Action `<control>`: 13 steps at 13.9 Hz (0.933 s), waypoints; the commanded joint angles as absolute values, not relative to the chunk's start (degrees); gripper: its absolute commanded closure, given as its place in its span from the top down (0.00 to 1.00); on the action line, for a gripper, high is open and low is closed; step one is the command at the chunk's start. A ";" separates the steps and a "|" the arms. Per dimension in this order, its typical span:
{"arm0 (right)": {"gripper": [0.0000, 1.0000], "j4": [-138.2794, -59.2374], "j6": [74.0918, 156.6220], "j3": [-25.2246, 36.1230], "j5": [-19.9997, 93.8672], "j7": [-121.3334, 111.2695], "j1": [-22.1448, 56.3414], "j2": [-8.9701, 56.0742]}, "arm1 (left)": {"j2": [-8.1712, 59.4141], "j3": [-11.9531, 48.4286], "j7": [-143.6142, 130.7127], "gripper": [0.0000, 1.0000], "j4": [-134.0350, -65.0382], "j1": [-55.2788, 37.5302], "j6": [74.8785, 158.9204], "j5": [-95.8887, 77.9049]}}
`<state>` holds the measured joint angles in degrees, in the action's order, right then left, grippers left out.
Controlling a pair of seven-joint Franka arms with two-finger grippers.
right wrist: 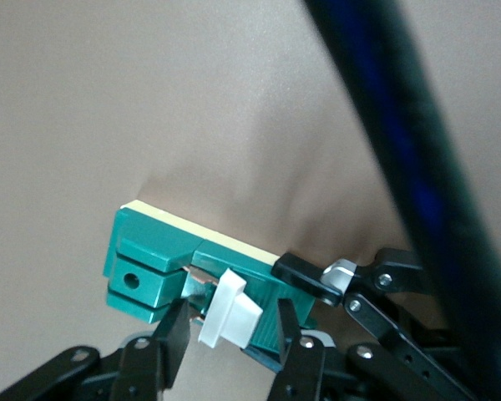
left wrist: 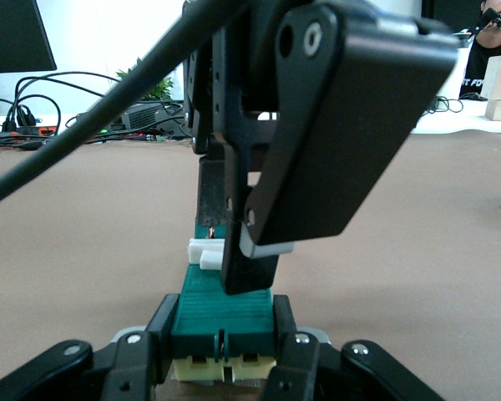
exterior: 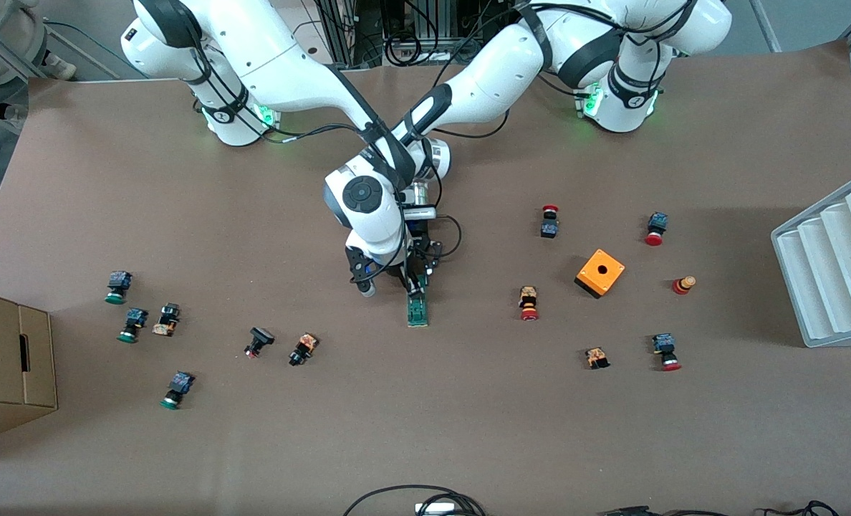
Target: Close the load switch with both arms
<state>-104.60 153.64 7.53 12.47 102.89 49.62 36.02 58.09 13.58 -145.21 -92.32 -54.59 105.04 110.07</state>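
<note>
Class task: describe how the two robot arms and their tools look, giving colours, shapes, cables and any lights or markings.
Both arms, the left arm and the right arm, are glossy white with rounded segments, black joint bands and black cables strapped along them. Green lights glow at their bases. The right arm's wrist carries a round black cap. The left tool and right tool are black, two-fingered, with pinned metal linkages.

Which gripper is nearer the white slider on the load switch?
Right. The right gripper straddles the white slider; the left gripper clamps the end of the load switch, short of the slider.
</note>
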 commanded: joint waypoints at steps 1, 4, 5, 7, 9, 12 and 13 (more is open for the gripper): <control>0.51 -105.03 156.26 7.73 11.51 104.24 50.27 36.30 | 58.36 13.80 -145.55 0.48 -91.67 -54.58 105.03 111.27; 0.51 -105.03 156.27 7.73 11.51 104.33 50.36 36.47 | 58.36 13.80 -145.55 0.48 -91.67 -54.58 105.03 111.27; 0.51 -105.03 156.27 7.73 11.43 104.24 50.36 36.47 | 58.36 13.80 -145.55 0.48 -91.67 -54.58 105.03 111.27; 0.50 -105.03 156.36 7.73 11.34 104.24 50.36 36.56 | 58.36 13.80 -145.46 0.48 -91.67 -54.58 105.03 111.27; 0.42 -105.03 156.44 7.73 11.34 104.24 50.45 36.83 | 58.36 13.80 -145.55 0.48 -91.67 -54.58 105.03 111.27; 0.41 -105.12 157.15 7.73 11.34 104.24 50.45 37.00 | 58.36 13.80 -145.55 0.48 -91.67 -54.58 105.03 111.27; 0.40 -105.12 157.15 7.73 11.34 104.24 50.45 37.00 | 58.36 13.80 -145.46 0.48 -91.67 -54.58 105.03 111.27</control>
<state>-104.61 155.35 7.53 12.47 102.90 49.98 36.78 58.09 13.58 -145.21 -92.32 -54.59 105.04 110.07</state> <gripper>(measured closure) 0.590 0.511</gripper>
